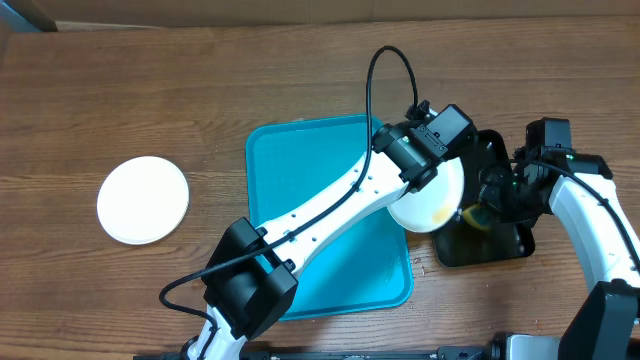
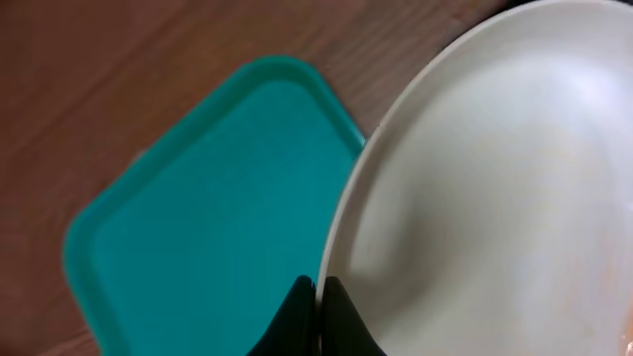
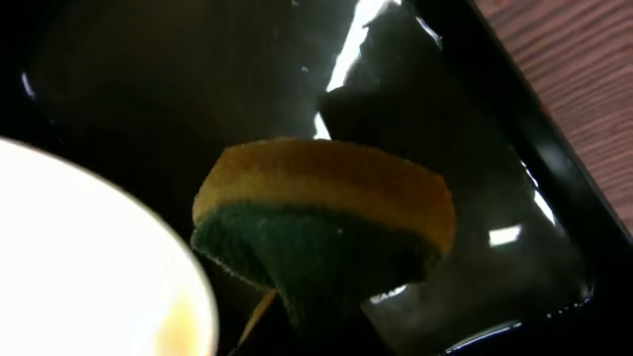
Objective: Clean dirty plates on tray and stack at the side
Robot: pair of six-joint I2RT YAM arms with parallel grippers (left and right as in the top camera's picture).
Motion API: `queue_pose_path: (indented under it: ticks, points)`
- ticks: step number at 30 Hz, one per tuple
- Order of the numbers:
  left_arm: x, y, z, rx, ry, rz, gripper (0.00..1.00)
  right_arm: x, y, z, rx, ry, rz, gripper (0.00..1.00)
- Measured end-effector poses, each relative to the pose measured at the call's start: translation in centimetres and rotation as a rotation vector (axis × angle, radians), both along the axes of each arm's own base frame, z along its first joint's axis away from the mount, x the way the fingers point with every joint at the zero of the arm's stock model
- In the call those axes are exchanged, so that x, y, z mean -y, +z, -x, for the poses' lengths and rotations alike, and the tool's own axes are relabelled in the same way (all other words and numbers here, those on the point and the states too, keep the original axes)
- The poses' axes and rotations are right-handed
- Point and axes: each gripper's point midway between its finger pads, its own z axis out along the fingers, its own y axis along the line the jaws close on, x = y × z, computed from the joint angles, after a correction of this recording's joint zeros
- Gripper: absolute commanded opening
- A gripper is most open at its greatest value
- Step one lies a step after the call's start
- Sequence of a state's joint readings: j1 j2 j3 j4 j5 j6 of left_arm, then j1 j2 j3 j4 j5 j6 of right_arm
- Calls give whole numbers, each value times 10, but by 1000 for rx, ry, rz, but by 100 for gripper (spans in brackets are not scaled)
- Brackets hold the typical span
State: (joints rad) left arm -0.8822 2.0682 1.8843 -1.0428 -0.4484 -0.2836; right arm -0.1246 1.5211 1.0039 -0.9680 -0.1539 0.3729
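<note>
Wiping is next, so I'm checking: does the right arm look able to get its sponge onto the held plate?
Probably yes: the sponge hangs just beside the plate rim over the black tray, nothing between them.

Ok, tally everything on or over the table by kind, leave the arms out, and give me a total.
Plates: 2, a white plate on the table and a held plate in the left tool
Trays: 2, the turquoise tray and the black tray
Sponges: 1, the yellow-green sponge
Total: 5
</note>
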Motion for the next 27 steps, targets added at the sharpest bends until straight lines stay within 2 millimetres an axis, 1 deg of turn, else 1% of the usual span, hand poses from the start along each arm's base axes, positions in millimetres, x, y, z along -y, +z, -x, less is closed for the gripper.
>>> queue_pose_path:
  ticks: [2,5,7,8,12,13,15,18,20,24,27]
  points:
    - [-5,8,-7,47,17,-28,4,1,0,1,-4,-7,4,11]
    - [-6,23,-16,104,26,-36,4,5,-1,2,-13,-28,27,11]
    - [-5,30,-20,127,24,-36,4,8,-1,1,-10,-40,35,15]
    - [-4,32,-21,135,23,-35,4,9,-1,0,-8,-43,39,18]
    - [1,41,-29,188,7,-34,4,9,-1,0,-4,-33,31,52]
    - [2,44,-33,206,0,-34,4,8,-1,0,-5,-30,26,58]
    - [7,51,-39,249,-17,-35,4,6,-1,2,-7,-12,20,66]
    - [15,59,-42,299,-47,-51,4,4,-1,1,-5,-3,13,72]
    - [22,64,-41,331,-75,-63,4,3,-4,4,-12,-3,10,73]
    - [40,80,-40,414,-130,-86,4,2,-11,13,-42,-4,5,73]
    - [54,94,-40,485,-181,-113,4,1,-12,14,-45,-4,3,73]
